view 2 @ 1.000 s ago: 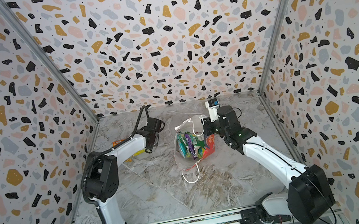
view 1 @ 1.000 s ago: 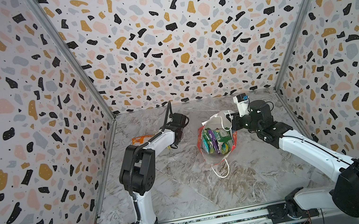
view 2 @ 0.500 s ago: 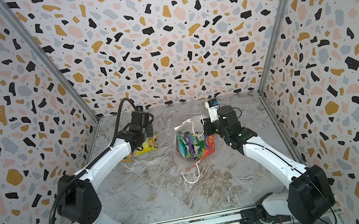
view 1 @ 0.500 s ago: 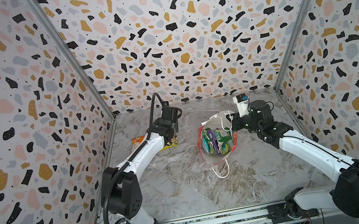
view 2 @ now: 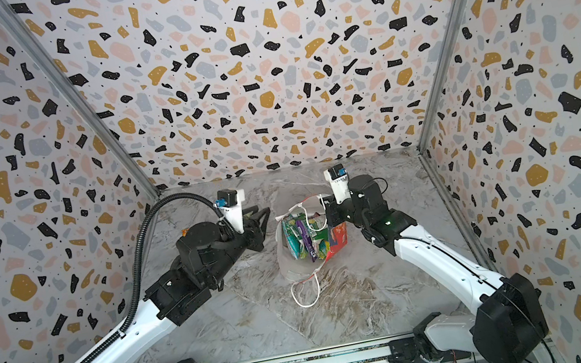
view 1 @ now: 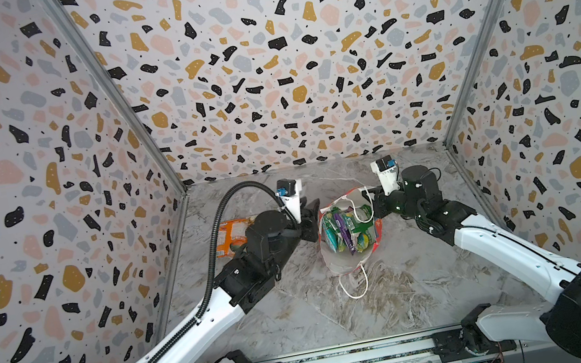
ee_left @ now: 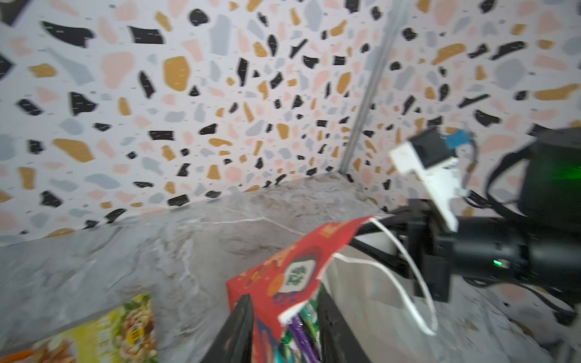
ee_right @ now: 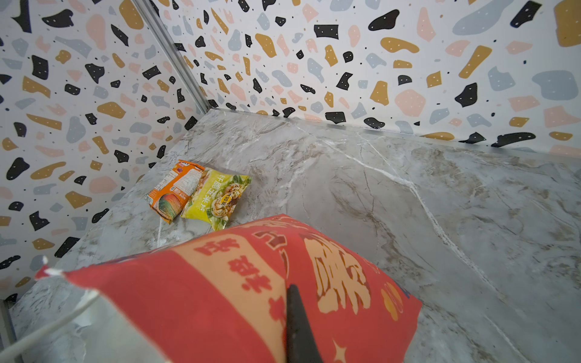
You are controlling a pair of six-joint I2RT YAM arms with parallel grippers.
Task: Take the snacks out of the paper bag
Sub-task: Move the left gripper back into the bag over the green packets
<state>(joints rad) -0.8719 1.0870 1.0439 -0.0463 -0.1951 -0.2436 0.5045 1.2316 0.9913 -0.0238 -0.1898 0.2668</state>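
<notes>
The left gripper, part-open with nothing visibly gripped, is just outside and above the rim of the paper bag at its 9 o'clock. Both fingers are outside, so I'd bring both inside and pinch a single packet's edge. The right gripper, pinched tight on the rim at 3 o'clock, steadies the bag mid-table; the orange packet and yellow packet crowd 9 o'clock — bare table lies toward 6.
</notes>
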